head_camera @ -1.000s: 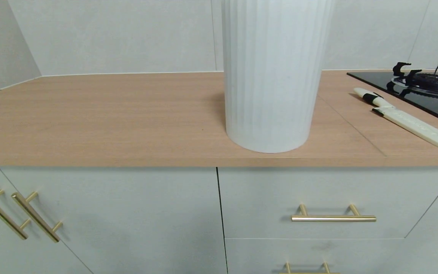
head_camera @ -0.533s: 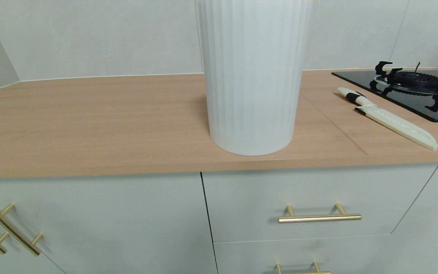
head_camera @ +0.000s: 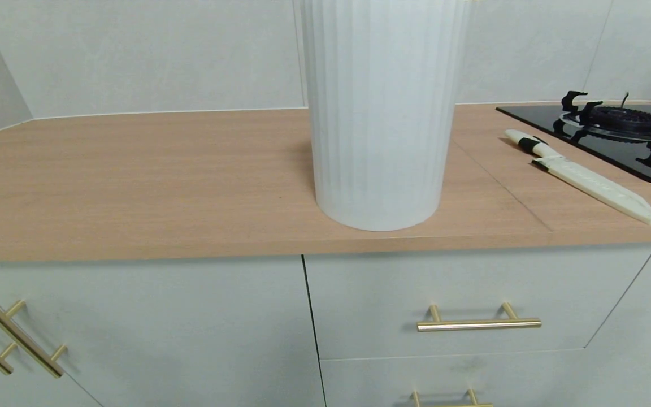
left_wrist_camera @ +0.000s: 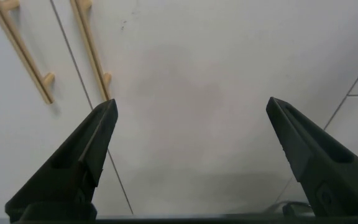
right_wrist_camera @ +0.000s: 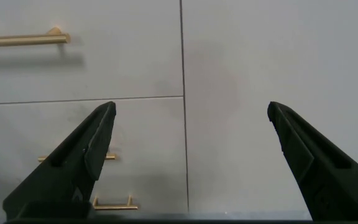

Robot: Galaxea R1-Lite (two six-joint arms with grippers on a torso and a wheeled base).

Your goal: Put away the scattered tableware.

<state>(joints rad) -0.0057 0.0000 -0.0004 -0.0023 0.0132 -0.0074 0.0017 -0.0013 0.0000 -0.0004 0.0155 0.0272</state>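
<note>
A cream-bladed knife (head_camera: 582, 176) with a white and black handle lies on the wooden countertop (head_camera: 133, 175) at the right, beside the hob. A tall white ribbed container (head_camera: 381, 107) stands near the counter's front edge, in the middle. My left gripper (left_wrist_camera: 191, 112) is open, low down in front of pale cabinet doors with nothing between its fingers. My right gripper (right_wrist_camera: 191, 115) is open too, facing the drawer fronts, and holds nothing.
A black gas hob (head_camera: 619, 133) occupies the counter's far right. Below the counter are drawers with gold bar handles (head_camera: 478, 323) and cabinet doors with gold handles (head_camera: 20, 345) at the left. A tiled wall backs the counter.
The whole head view has shifted: the camera moved, first sliding the scene left, then slightly back right. The knife and the container keep their places on the counter.
</note>
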